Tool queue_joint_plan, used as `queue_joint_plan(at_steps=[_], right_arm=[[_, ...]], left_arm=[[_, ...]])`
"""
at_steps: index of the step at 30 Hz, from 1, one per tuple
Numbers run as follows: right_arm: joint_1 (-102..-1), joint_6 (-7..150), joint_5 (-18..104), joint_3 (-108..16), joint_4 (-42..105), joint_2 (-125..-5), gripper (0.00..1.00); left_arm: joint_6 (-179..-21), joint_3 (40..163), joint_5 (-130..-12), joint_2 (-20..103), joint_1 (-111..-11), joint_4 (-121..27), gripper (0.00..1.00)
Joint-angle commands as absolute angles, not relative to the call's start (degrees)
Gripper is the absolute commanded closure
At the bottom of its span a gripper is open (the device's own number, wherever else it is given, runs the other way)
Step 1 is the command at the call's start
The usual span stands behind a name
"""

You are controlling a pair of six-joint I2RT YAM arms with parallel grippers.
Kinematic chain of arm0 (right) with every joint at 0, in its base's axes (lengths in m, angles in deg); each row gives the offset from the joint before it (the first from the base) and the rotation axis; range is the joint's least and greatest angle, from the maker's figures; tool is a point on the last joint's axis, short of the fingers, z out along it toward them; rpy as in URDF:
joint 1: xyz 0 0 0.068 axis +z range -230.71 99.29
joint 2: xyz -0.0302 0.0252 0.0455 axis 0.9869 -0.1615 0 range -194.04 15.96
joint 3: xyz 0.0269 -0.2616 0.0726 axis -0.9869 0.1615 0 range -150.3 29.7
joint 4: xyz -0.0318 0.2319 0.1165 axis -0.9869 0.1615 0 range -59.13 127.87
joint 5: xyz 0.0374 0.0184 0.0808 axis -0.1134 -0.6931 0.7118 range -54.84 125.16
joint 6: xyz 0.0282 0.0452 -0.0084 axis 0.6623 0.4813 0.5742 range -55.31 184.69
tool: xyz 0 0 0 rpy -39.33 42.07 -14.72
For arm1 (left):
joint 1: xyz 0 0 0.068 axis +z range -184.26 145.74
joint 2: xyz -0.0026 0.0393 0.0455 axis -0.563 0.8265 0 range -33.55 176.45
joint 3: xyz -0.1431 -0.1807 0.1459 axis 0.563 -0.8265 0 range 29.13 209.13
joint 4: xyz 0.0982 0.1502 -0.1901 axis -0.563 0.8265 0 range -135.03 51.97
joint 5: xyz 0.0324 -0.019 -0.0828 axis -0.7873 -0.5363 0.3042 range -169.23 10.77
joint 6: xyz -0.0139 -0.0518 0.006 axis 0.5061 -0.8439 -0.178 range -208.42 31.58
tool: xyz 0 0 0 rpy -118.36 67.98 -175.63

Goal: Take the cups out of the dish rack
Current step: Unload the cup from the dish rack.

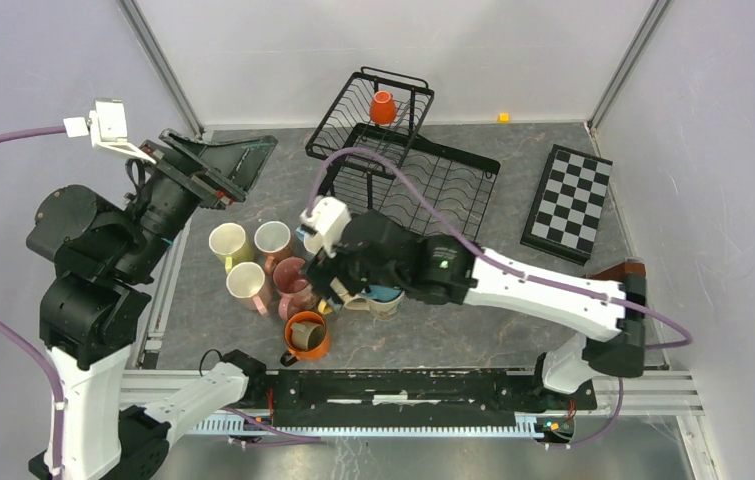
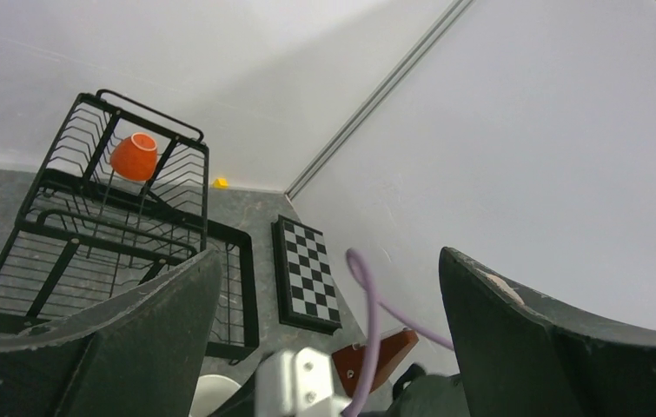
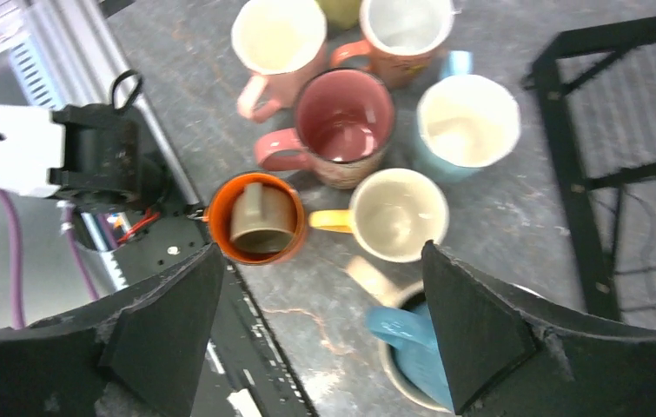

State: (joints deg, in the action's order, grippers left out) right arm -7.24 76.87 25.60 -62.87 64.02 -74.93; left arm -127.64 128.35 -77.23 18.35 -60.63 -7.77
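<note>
The black wire dish rack (image 1: pixel 423 170) stands at the back of the table. One orange cup (image 1: pixel 382 107) lies upturned in its upper basket, also seen in the left wrist view as the orange cup (image 2: pixel 134 156) in the rack (image 2: pixel 89 234). Several cups stand grouped on the table: a dark pink one (image 3: pixel 344 126), a light blue one (image 3: pixel 467 122), a yellow-handled one (image 3: pixel 396 215) and an orange cup (image 3: pixel 257 219) with a beige cup inside. My right gripper (image 3: pixel 320 339) hangs open over this group, a blue cup (image 3: pixel 411 347) nested in a beige cup by its right finger. My left gripper (image 2: pixel 328 330) is open and empty, raised at the left.
A black-and-white checkered board (image 1: pixel 567 203) lies right of the rack. More cups (image 1: pixel 226 243) stand at the left of the group. The rail with the arm bases (image 1: pixel 403 385) runs along the near edge, close to the orange cup. Grey walls enclose the table.
</note>
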Motion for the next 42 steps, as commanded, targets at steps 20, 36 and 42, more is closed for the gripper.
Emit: queue_joint_plan(at_steps=[20,36,42], right_arm=[[-29.97,84.52,18.44,-39.46,57.96,-42.05,0.02],[-29.99,86.82,17.68,-35.76,62.32,-36.78,0.02],[-29.99,87.41,17.36,-34.38,63.22,-35.67,0.02]], left_arm=[[-121.38,145.33,-78.4,47.41,-60.75,-8.9,0.0],[-110.7,166.82,-98.28,74.94,-64.68,-7.81,0.0],[-108.07,171.24,-102.36,82.54,-64.66,-11.84,0.0]])
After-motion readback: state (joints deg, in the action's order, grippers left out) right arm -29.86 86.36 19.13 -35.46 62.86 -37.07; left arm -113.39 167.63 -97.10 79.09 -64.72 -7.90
